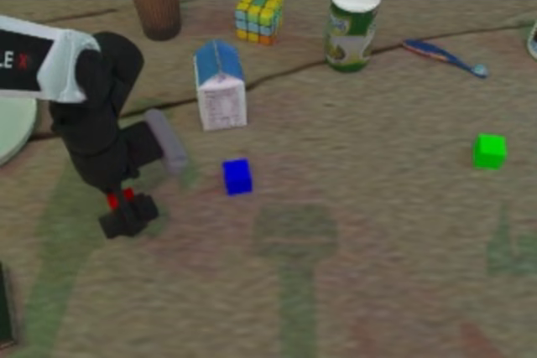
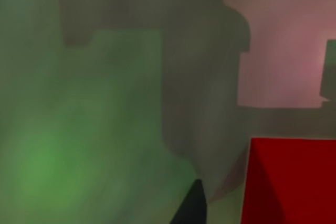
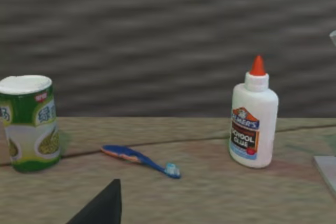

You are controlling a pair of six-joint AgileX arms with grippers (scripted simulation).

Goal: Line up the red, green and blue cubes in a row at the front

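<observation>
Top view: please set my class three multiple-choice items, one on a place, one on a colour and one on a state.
1. The blue cube lies
A. at the table's right edge
B. just below the milk carton in the top view
C. inside the brown cup

2. The cube at the left claw is
A. green
B. yellow
C. red

3. The green-labelled can is
A. standing upright
B. lying on its side
C. stacked on a cube

Key: B, the blue cube sits a little below the carton. C, the red cube shows at the claw. A, the can's white top faces up.
</observation>
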